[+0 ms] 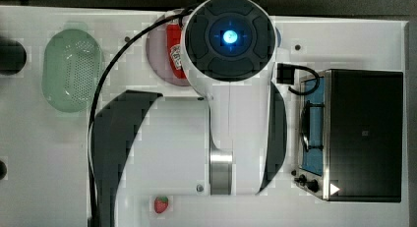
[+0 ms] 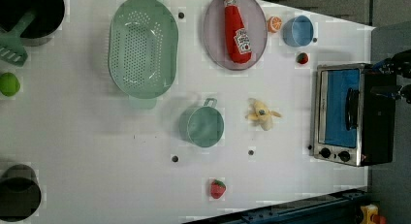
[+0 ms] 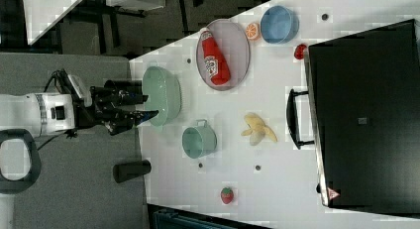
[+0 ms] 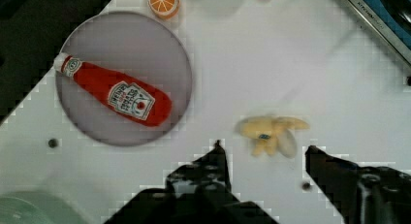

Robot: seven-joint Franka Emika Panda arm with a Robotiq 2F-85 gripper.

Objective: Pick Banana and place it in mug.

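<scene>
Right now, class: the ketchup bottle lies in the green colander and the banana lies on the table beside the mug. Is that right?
Not quite. The ketchup bottle lies on the round grey plate, as the left view shows; the colander holds nothing. The banana does lie beside the mug.

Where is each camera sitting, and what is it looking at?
Top view: above, looking straight down on the arm, which hides much of the table.
Left view: high over the table, seeing the mug and banana; the tool shows at the left view's right edge.
Right view: high too; arm and open tool enter from the right view's left.
Wrist view: on the arm, looking down past its fingers at the banana.
Left and right views share the mug, banana and ketchup.
</scene>
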